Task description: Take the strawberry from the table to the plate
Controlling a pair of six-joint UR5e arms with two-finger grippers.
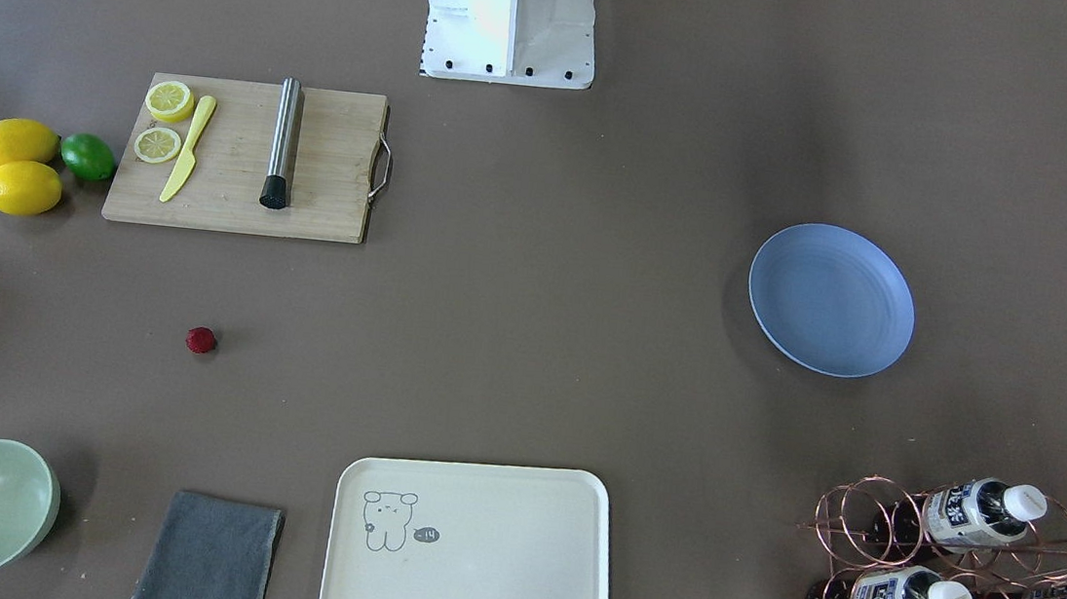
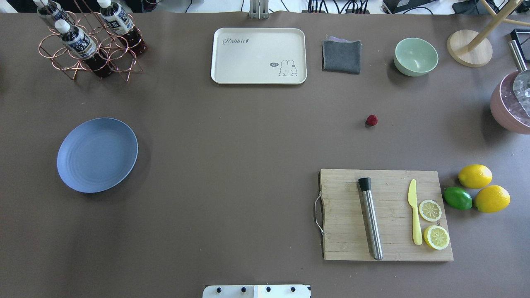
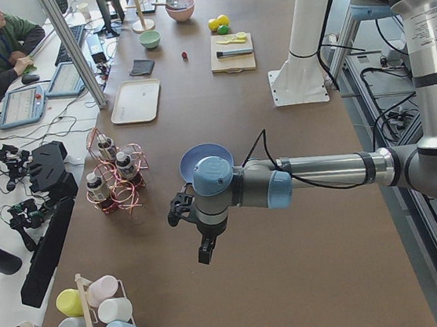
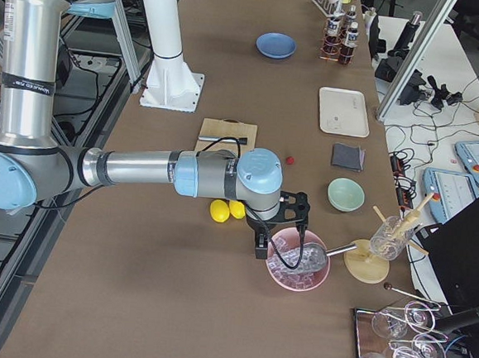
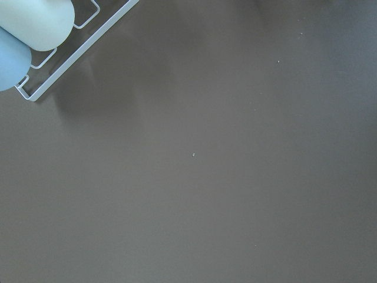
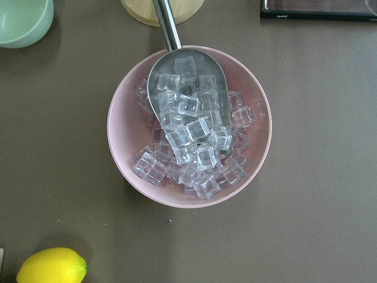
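Observation:
The strawberry (image 2: 372,120), tiny and dark red, lies alone on the grey-brown table (image 2: 232,165), between the cutting board and the green bowl; it also shows in the front view (image 1: 201,340). The light-blue plate (image 2: 97,155) sits far across the table (image 1: 831,300) with nothing on it. My left gripper (image 3: 206,253) hangs above the table past the plate, near the table's left end. My right gripper (image 4: 260,249) hovers over a pink bowl of ice at the other end. Both show only in the side views, so I cannot tell whether either is open or shut.
A wooden cutting board (image 2: 385,214) carries a steel muddler, a yellow knife and lemon halves. Two lemons (image 2: 482,188) and a lime lie beside it. A cream tray (image 2: 258,56), grey cloth (image 2: 341,56), green bowl (image 2: 415,56), bottle rack (image 2: 89,41) and pink ice bowl (image 6: 188,127) ring the table.

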